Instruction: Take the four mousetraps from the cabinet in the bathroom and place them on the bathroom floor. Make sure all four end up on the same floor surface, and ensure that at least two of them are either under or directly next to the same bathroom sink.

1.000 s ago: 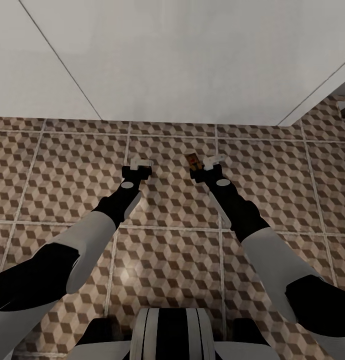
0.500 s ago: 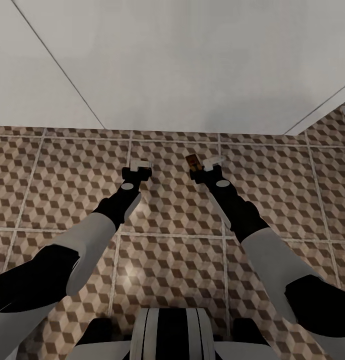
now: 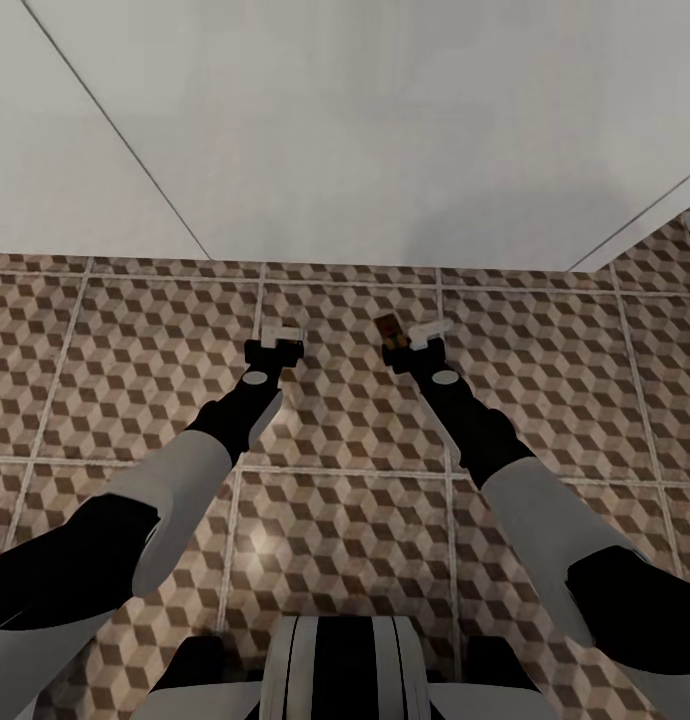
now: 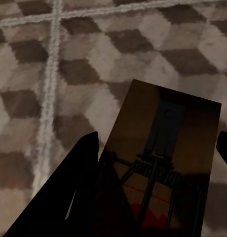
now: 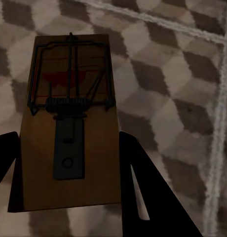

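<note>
Change: between the earlier head views and now, white wall [image 3: 365, 130] and cube-patterned bathroom floor tiles [image 3: 135, 340] slide, so I reposition; both traps ride along.
Left pincer [image 3: 282, 336]: holds a flat brown wooden mousetrap [image 4: 160, 163] between its fingers.
Right pincer [image 3: 409, 335]: grips a second brown mousetrap [image 5: 70, 118].
Orientation: each board's long axis runs along my fingers; red spot nearest my left wrist, farthest from my right.
Meaning: carrying, nothing placed.

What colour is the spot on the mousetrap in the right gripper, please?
Red, on the brown mousetrap, clearest in the right wrist view.
</note>
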### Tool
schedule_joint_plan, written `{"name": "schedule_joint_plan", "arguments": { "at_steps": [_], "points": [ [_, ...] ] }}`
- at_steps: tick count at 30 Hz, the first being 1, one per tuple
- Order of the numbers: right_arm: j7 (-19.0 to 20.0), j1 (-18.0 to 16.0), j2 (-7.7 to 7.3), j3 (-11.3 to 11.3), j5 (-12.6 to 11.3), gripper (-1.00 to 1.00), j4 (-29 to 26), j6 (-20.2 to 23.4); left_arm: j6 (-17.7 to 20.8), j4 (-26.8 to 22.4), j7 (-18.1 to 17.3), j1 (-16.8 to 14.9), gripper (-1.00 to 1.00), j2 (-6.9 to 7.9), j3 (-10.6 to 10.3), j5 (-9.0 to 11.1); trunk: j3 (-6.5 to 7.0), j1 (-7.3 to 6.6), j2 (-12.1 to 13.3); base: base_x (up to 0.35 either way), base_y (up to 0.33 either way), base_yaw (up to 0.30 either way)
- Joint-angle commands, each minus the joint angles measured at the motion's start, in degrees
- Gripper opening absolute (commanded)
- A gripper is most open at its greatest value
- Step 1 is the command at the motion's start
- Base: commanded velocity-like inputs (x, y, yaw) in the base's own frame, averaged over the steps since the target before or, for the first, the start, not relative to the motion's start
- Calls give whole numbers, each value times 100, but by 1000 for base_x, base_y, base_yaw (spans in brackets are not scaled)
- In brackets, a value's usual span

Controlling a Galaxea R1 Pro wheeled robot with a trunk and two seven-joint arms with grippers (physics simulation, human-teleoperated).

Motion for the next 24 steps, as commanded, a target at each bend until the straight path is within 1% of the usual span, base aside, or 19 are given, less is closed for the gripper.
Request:
{"name": "schedule_joint_plan", "arguments": {
  "at_steps": [1, 6, 12, 15, 24],
  "points": [
    [-100, -3, -6, 27, -52, -100, 2, 19, -13, 7, 52, -1, -100, 3, -45, 6, -3, -1, -1, 0, 0, 0],
    [-153, -3, -10, 27, -49, -100, 42, 8, -13, 3, 53, 4, -100, -1, -45, 7, -3, -1, -1, 60, 0, 0],
    [-168, -3, -10, 27, -48, -100, 53, 6, -13, -1, 57, 4, -100, -2, -45, 5, -3, -1, -1, 242, 0, 0],
    [-171, -3, -10, 27, -49, -100, 58, 6, -13, 3, 59, 8, -100, -2, -45, 5, -3, -1, -1, 144, 0, 0],
    [-173, -3, -10, 27, -53, -100, 120, -2, -13, 5, 60, 20, -100, -2, -46, 4, -3, -1, -1, 23, 0, 0]
  ]
}}
